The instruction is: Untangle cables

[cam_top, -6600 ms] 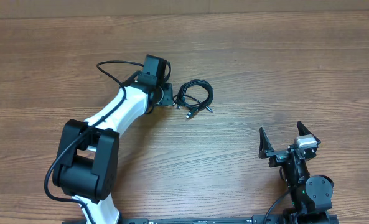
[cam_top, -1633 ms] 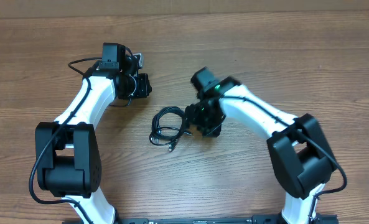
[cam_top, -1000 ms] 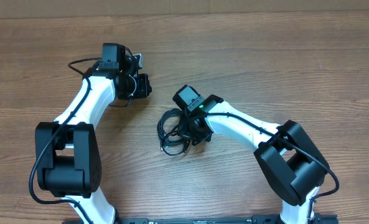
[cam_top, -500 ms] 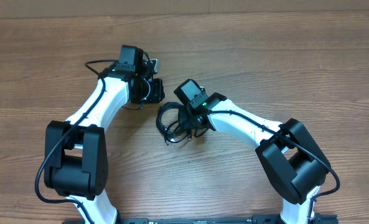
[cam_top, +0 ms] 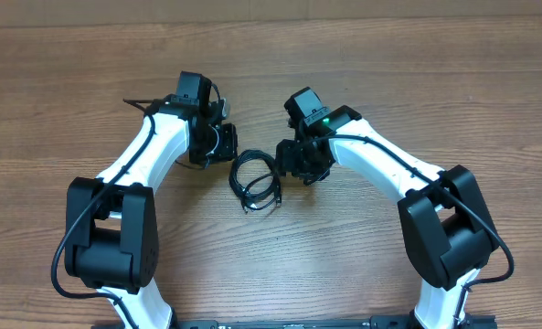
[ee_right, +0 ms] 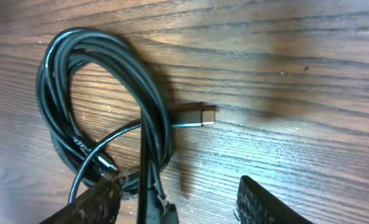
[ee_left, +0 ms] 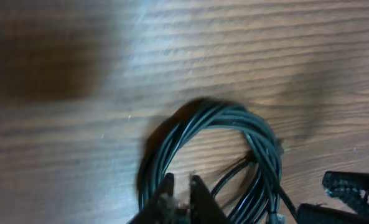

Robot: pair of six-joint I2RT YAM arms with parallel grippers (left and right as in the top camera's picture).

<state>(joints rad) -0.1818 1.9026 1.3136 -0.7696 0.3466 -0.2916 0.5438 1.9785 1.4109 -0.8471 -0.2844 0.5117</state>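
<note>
Arms bend inward from both sides of a wooden table [cam_top: 389,73]. The left arm [cam_top: 152,155] reaches right, its gripper [ee_left: 180,193] low at the edge of the cables [ee_left: 224,115]. Its fingers are almost together; whether they pinch a strand cannot be told. The cables lie on the table between the two grippers, a small black coil of loose loops with a silver-tipped plug [ee_right: 196,116] poking out. The right arm [cam_top: 380,160] reaches left, its gripper [ee_right: 179,190] just beside the coil, fingers wide apart, with one strand running loose between them.
</note>
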